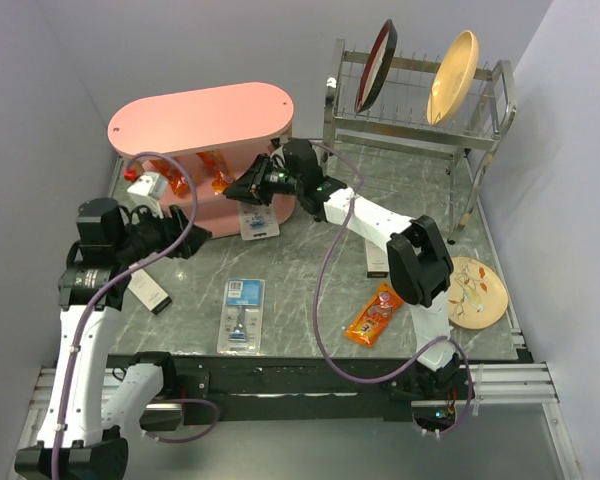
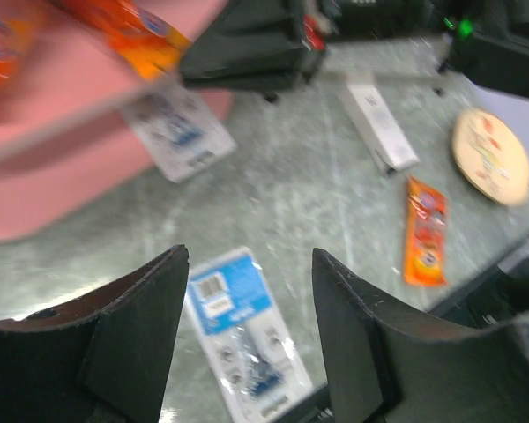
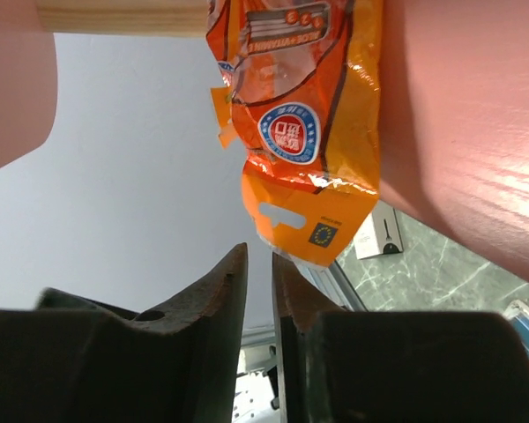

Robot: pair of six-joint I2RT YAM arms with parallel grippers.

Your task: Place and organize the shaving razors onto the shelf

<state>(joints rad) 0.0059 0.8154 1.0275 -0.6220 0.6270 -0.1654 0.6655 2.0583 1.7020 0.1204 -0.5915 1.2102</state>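
Left gripper (image 2: 251, 264) fingers (image 2: 132, 344), nearest the wrist lens, stood wide apart and held nothing; below the gap lay one shaving razor pack (image 2: 238, 335), flat on the grey marble table (image 1: 310, 270), well apart from the pink shelf (image 1: 200, 115). Second razor pack (image 1: 259, 222) lay at the front edge of the shelf's bottom board, partly beneath the middle board; whether it rested wholly on that board could not be told. Right gripper (image 3: 257, 257) was at the shelf's middle tier, its fingers (image 3: 216, 291) drawn almost together with only a narrow slit and nothing between them, just at the front end of an orange snack packet (image 3: 291, 132). Another orange packet (image 1: 375, 315) lay on the table near the right arm
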